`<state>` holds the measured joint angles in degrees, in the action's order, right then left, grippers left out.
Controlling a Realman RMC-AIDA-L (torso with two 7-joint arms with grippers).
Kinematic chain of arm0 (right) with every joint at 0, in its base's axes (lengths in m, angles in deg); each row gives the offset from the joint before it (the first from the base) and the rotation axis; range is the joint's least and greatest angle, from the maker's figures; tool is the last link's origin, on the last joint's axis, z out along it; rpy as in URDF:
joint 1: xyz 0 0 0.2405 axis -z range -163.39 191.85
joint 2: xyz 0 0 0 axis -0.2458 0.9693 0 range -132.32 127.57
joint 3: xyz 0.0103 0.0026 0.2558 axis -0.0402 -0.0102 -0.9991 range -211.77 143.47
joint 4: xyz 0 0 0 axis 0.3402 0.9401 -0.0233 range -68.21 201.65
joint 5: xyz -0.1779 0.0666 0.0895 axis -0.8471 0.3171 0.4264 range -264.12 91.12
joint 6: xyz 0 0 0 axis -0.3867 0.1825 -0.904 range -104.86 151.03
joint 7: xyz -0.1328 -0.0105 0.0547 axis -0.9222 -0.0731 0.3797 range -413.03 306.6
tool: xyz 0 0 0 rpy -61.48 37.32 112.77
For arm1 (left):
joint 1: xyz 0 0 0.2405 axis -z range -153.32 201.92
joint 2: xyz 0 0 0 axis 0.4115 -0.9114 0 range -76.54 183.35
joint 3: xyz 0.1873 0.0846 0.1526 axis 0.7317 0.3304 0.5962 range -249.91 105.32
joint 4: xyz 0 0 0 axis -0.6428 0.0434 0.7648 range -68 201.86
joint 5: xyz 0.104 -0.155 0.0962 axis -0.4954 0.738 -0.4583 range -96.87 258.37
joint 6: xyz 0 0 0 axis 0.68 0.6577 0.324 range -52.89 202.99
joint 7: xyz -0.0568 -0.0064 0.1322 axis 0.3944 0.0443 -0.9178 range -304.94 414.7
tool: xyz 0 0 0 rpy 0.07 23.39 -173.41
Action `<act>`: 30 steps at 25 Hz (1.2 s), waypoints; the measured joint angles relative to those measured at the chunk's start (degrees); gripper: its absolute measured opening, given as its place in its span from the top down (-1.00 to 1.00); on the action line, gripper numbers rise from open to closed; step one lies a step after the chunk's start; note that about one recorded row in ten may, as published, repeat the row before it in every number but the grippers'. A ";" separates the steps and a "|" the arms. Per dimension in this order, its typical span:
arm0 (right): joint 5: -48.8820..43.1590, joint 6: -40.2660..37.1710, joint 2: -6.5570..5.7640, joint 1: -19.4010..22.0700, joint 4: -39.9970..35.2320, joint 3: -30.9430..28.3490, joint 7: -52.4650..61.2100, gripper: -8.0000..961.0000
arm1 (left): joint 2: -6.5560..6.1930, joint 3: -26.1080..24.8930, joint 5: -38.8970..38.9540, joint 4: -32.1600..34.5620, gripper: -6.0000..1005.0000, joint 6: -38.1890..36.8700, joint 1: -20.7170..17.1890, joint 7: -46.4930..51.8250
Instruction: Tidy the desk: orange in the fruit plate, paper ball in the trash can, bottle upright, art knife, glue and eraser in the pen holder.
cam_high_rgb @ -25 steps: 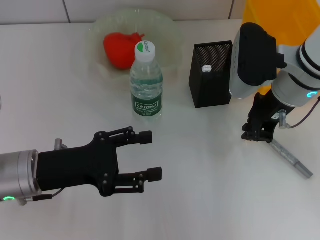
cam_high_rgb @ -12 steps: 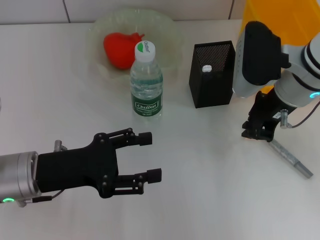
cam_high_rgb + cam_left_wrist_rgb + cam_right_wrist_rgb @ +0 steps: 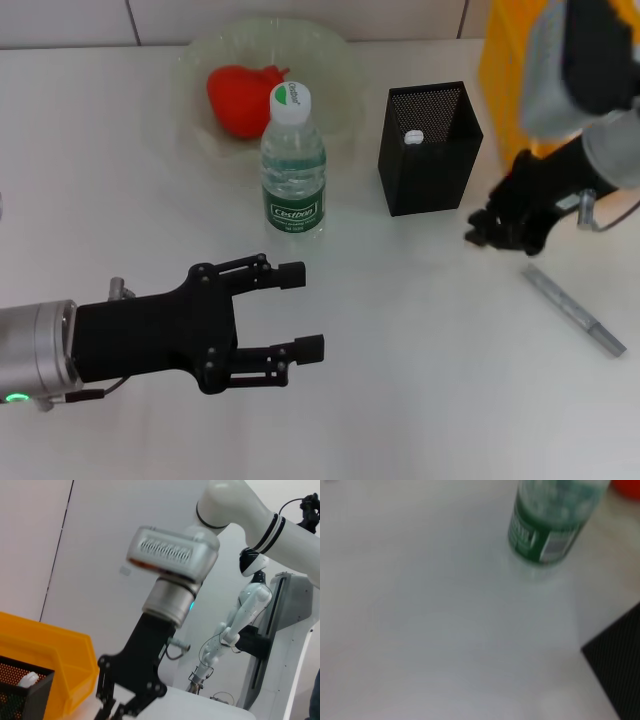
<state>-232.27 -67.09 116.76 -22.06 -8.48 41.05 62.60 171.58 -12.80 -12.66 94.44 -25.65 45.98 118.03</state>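
Tidying looks mostly done, judging from how things lie: only the art knife appears left on the desk.

Largest in the head view is the yellow trash can (image 3: 510, 60) at two o'clock from the table's middle; no paper ball shows, and its inside cannot be seen. The fruit plate (image 3: 335, 60) sits at twelve o'clock, holding a red-orange fruit (image 3: 238, 95) that I take for the task's orange. The left gripper (image 3: 300, 312), at seven o'clock, hangs idle over bare table with its fingers spread wide, grasping nothing.

Standing at the centre is the bottle (image 3: 293, 165), upright, cap on, just in front of the plate. The pen holder (image 3: 425, 150) stands at two o'clock from the bottle, beside the trash can; a small white tip (image 3: 412, 137) shows inside it, perhaps the glue or eraser, though I cannot tell which.

The right gripper (image 3: 492, 232) is at three o'clock, between the pen holder and the art knife (image 3: 575, 310); whether its fingers are parted or closed I cannot tell, but the knife lies flat on the table at four o'clock, apart from it and not held.

So the step in hand seems to be the knife. A next move would call for coming down over the thin grey bar, aligning across its width, gripping, lifting, then tipping it end-down into the holder's opening.
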 joint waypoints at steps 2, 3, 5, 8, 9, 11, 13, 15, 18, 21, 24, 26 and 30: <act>5.38 -0.92 -0.04 0.81 -1.29 -6.06 -3.17 0.73 | -0.04 0.00 0.05 0.00 -0.62 0.07 0.06 0.01; 8.53 -0.86 -0.05 1.05 -1.14 -9.65 -4.74 0.73 | -0.04 0.00 0.04 0.01 -0.62 0.14 0.12 0.01; 14.95 -0.81 -0.08 1.12 0.69 -16.84 -8.28 0.73 | -0.01 0.00 -0.01 0.06 -0.62 0.27 0.30 0.00; 27.00 0.63 -0.12 0.96 6.91 -27.65 -14.08 0.73 | 0.02 0.00 -0.06 0.09 -0.62 0.29 0.64 -0.01; 30.65 1.75 -0.22 0.97 9.43 -30.12 -15.98 0.73 | 0.02 0.00 -0.04 0.09 -0.62 0.29 0.71 -0.01; 36.04 4.89 -0.39 1.07 13.61 -32.48 -18.62 0.73 | 0.04 0.00 0.05 0.10 -0.62 0.28 0.91 -0.02; 37.42 8.97 -0.43 0.97 16.31 -32.48 -19.59 0.73 | 0.03 0.00 0.06 0.10 -0.62 0.29 1.01 -0.03; 37.27 12.55 -0.36 0.40 18.55 -31.55 -20.01 0.73 | 0.04 0.00 0.06 0.11 -0.62 0.30 1.19 -0.03; 36.70 15.85 -0.40 -0.63 21.15 -28.77 -20.06 0.73 | 0.04 0.00 0.06 0.11 -0.62 0.49 1.27 -0.04; 36.26 17.14 -0.72 -1.43 22.75 -27.60 -19.79 0.73 | 0.04 0.00 0.05 0.11 -0.62 0.91 1.16 -0.05; 36.21 17.18 -0.80 -1.57 22.98 -27.59 -19.59 0.73 | 0.04 0.00 0.05 0.09 -0.62 1.02 1.01 -0.05; 36.21 17.20 -0.81 -1.58 22.77 -27.65 -19.20 0.61 | 0.04 0.00 0.05 0.09 -0.62 1.09 0.91 -0.05; 36.21 16.98 -0.83 -1.59 22.57 -27.89 -18.95 0.43 | 0.04 0.00 0.06 0.09 -0.62 1.14 0.86 -0.05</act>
<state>-196.06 -50.11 115.93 -23.65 14.10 13.16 43.65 171.62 -12.79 -12.60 94.53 -24.52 46.84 117.98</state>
